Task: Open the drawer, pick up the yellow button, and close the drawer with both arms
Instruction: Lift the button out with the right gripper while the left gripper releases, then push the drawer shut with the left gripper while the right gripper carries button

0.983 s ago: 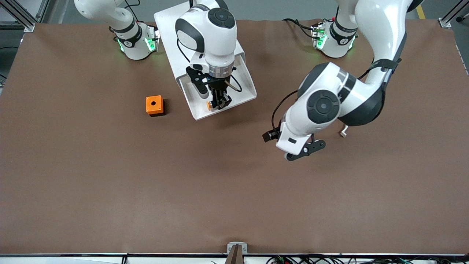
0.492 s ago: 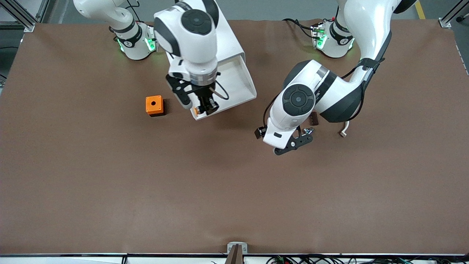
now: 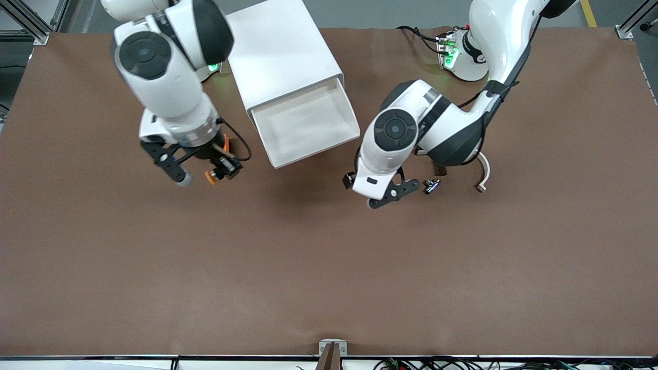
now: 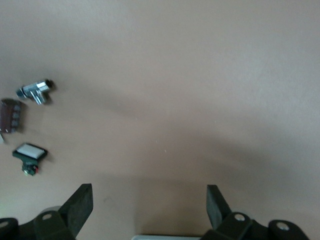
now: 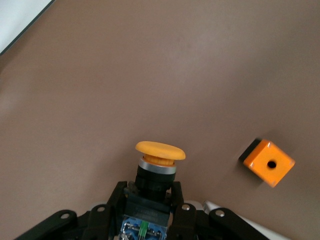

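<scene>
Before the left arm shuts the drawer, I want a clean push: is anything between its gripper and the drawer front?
Nothing visible does. The left gripper, open, hangs over bare table beside the open drawer.

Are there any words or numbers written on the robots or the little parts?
None can be read.
Round dark marks on the arm bases by the green lights: too small to read.
The orange-capped button, orange cube and white cabinet show no writing.

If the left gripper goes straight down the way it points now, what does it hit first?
Most likely bare table. The left gripper is open over plain brown surface; the metal fitting and small white-faced part lie off to one side, seemingly outside its line.
</scene>
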Robot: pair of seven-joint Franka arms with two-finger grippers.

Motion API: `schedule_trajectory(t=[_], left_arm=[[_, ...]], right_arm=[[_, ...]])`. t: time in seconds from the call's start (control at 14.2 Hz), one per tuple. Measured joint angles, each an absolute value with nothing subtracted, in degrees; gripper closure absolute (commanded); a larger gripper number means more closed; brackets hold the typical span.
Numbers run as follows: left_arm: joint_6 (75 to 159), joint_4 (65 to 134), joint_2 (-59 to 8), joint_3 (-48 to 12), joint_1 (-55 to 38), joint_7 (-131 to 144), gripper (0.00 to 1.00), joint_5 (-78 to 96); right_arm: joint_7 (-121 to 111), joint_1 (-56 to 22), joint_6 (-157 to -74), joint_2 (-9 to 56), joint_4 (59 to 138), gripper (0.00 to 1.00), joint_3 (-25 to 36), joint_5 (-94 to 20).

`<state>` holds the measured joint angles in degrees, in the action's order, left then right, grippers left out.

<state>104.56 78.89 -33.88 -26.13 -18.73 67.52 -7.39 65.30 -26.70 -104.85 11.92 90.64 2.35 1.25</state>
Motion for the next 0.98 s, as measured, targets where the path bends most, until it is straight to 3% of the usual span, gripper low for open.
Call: schedule_trajectory(t=[0.63,0.98], left_arm=[[104.8,79.7,-34.6,-27.5,-25.8,75.2,0.0,-7.0],[104.9,79.8,-35.0,-27.5,-28.0,77.2,0.0,-0.6]], right_arm=[[29.8,-9.1,-104.5,12.5,91.1,1.0,2.5,1.1],[10.5,-0.2,-108.2,14.7,91.6,1.0,2.5,1.1]])
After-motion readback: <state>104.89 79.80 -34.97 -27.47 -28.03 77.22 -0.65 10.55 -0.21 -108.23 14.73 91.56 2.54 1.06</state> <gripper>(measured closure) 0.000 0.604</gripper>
